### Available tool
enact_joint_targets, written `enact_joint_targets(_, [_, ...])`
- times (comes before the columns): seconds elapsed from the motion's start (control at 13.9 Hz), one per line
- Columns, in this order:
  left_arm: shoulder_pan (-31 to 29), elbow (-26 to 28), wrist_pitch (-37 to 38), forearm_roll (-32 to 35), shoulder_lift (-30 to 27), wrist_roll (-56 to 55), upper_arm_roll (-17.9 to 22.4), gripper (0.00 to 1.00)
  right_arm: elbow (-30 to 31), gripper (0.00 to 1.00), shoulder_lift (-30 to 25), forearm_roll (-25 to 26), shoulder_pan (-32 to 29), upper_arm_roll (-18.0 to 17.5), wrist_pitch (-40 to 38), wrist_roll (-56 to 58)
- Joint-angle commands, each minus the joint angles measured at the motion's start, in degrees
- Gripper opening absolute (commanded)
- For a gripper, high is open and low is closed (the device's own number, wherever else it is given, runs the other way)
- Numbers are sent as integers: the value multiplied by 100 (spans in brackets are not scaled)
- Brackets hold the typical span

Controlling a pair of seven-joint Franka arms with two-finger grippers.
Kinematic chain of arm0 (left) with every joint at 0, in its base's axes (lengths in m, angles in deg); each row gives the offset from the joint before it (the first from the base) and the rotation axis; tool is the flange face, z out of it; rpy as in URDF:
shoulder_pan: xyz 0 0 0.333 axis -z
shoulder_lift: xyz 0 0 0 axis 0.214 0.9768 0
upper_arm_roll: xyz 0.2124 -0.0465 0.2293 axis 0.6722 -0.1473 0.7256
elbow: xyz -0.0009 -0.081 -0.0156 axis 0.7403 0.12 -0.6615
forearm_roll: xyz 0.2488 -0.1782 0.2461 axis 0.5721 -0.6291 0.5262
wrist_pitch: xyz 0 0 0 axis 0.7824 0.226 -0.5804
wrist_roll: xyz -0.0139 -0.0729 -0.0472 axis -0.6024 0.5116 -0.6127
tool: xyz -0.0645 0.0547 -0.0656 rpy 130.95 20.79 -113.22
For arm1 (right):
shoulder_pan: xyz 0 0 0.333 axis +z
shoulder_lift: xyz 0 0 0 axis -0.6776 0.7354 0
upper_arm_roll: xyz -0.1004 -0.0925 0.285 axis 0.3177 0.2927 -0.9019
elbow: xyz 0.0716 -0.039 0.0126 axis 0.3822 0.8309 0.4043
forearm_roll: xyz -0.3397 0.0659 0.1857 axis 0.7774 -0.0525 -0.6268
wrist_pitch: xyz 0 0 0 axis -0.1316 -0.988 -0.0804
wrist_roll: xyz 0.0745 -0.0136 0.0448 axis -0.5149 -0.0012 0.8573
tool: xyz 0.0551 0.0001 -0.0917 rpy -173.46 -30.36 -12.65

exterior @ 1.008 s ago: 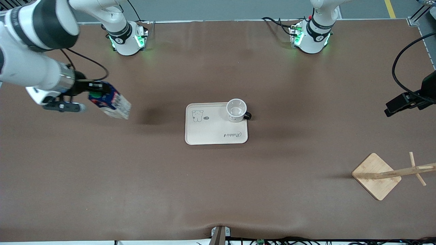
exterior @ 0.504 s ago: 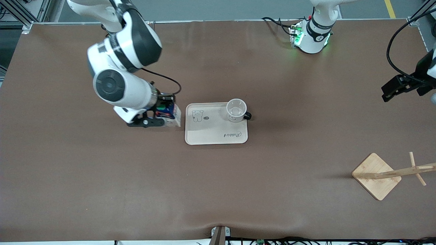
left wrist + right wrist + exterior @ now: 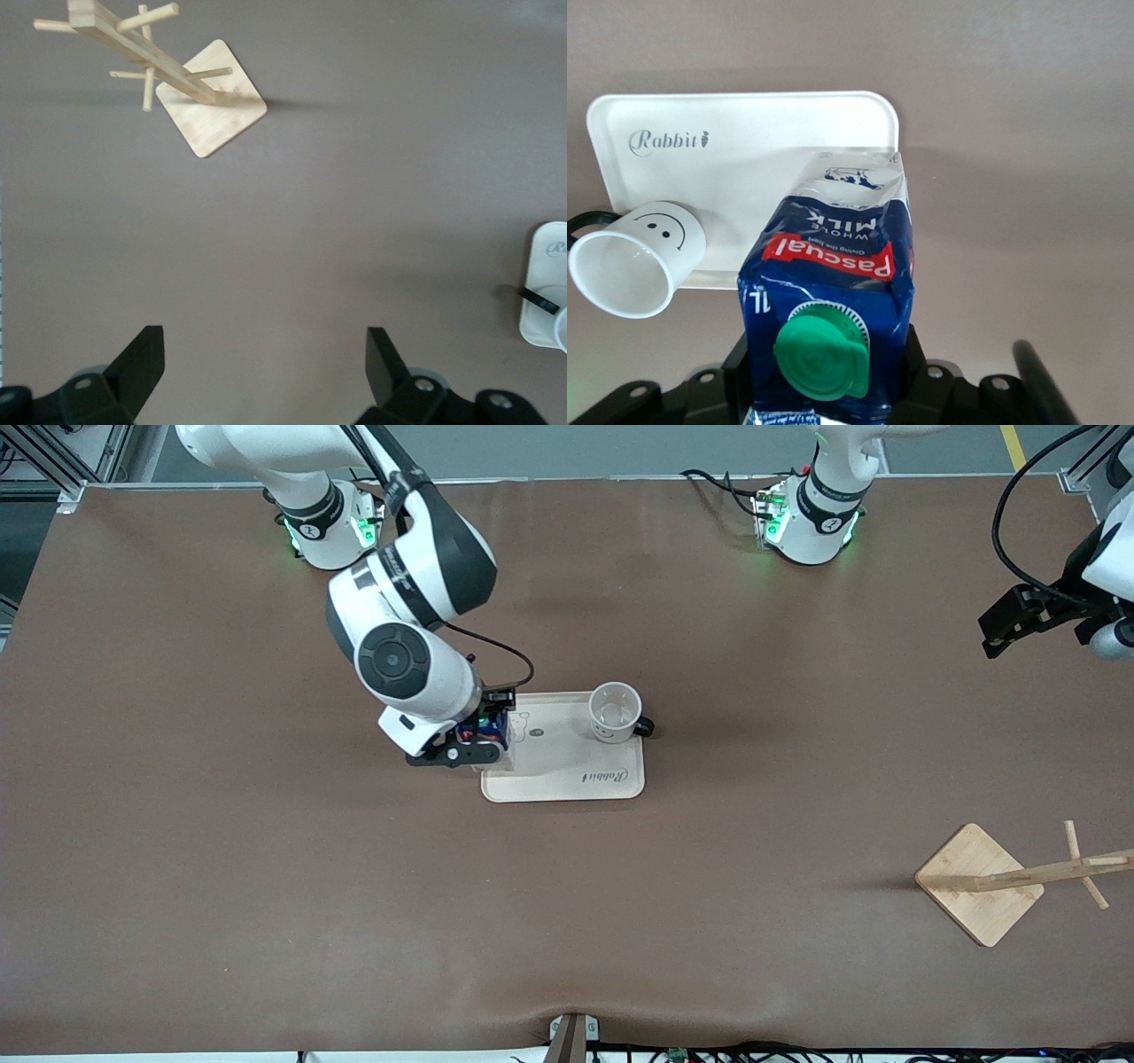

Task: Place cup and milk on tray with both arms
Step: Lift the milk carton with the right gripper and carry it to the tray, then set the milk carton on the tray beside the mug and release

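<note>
The right gripper (image 3: 483, 737) holds the milk (image 3: 831, 292) tight over the tray's (image 3: 567, 784) edge. The cup (image 3: 615, 711) sits on the tray. The left gripper (image 3: 264, 372) waits, wide open, holding nothing.

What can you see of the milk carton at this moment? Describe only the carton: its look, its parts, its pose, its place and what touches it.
The milk carton is small and tall, dark blue with white lower panels, seemingly of glossy coated card. It has a gabled top, a round green screw cap and a red band reading "Pascual" above "whole milk". The cap is on. The right gripper is shut on its top, holding it roughly upright over the tray at the right arm's end. Whether its base touches the tray cannot be told. It stands apart from the cup.
</note>
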Motion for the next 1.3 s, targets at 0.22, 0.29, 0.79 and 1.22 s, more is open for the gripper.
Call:
enact_joint_targets(0.22, [3,365,73,-169,-252,120,34,100,-182,25,490,-353,111,-259,523,-580])
enact_joint_targets(0.29, [3,452,73,-178,-269,120,42,100,-165,26,481,-354,111,-259,489,-589])
enact_joint_targets(0.79, [3,752,64,-283,-489,129,42,100,-147,40,446,-372,49,-259,-55,-589])
enact_joint_targets(1.22, [3,770,64,-310,-489,129,42,100,-182,100,463,-380,14,-250,49,-581])
